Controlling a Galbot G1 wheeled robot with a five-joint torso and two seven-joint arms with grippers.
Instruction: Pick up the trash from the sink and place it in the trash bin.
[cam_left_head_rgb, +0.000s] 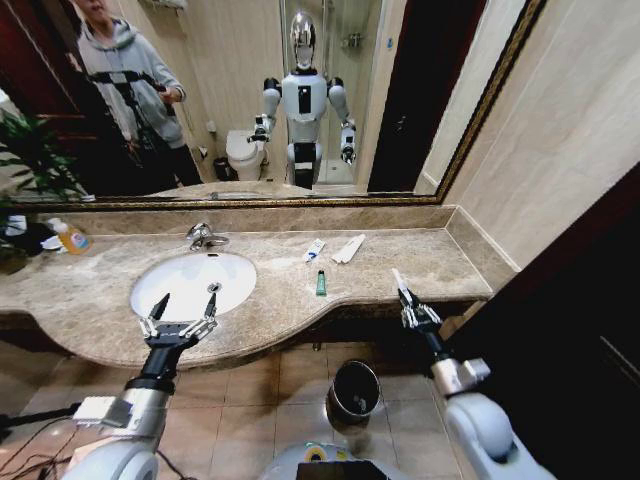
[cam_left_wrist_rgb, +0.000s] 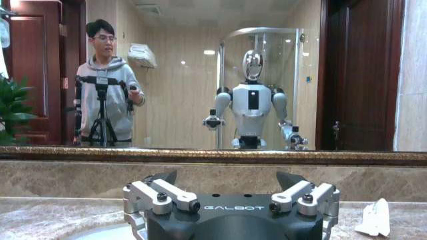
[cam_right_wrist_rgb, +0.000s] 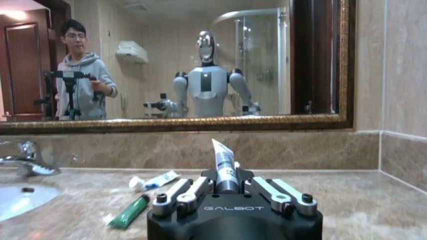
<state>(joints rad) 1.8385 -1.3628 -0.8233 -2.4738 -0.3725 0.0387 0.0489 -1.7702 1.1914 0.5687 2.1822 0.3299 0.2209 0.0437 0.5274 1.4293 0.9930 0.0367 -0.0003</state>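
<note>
The bench (cam_left_head_rgb: 420, 258) carries the sink (cam_left_head_rgb: 192, 283); the trash bin (cam_left_head_rgb: 353, 391) stands on the floor below its front edge. The carry step is judged in hand: a white tube (cam_left_head_rgb: 399, 280) is pinched in the right tool (cam_left_head_rgb: 408, 303), long axis upright, crimped end up. Next, lowering over the bin is called for. The left tool (cam_left_head_rgb: 181, 310) hovers spread at the sink's front rim. A green tube (cam_left_head_rgb: 321, 283) lies on the bench, pointing toward the mirror.

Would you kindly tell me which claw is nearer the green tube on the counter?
Right. The right claw, gripping a white tube, hovers well to the right of the green tube; the left claw hangs over the white sink.
</note>
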